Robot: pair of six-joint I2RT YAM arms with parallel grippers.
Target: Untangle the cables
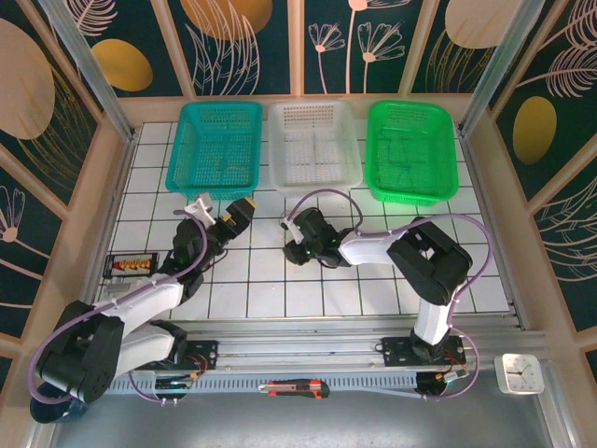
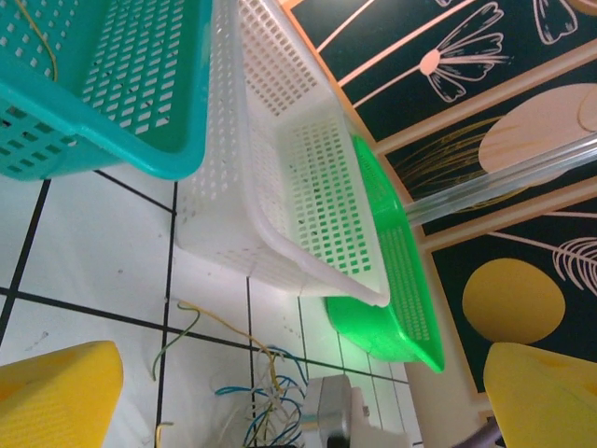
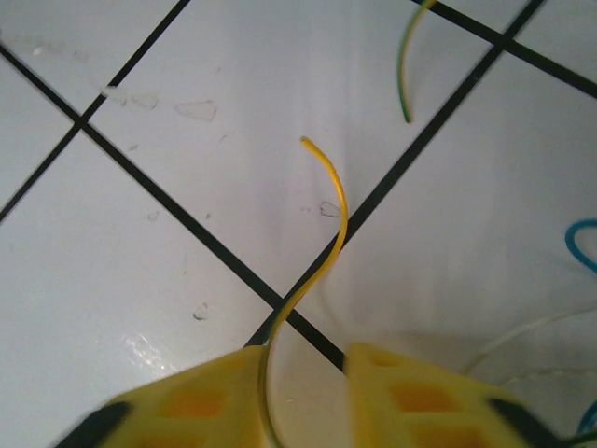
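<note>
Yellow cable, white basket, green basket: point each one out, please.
yellow cable (image 3: 342,210), right wrist view, middle of its curve.
white basket (image 1: 312,181), top external view, near rim.
green basket (image 1: 415,197), top external view, near rim.

Probably a robot lab cell: gridded table (image 1: 280,301), floral wall panels (image 1: 392,42).

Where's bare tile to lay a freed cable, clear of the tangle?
Free: white tiles just beyond the metal front rail, mid-table; also tiles left of the teal mesh basket. Crowded: between left gripper and right gripper, where the thin blue and yellow cables lie.
</note>
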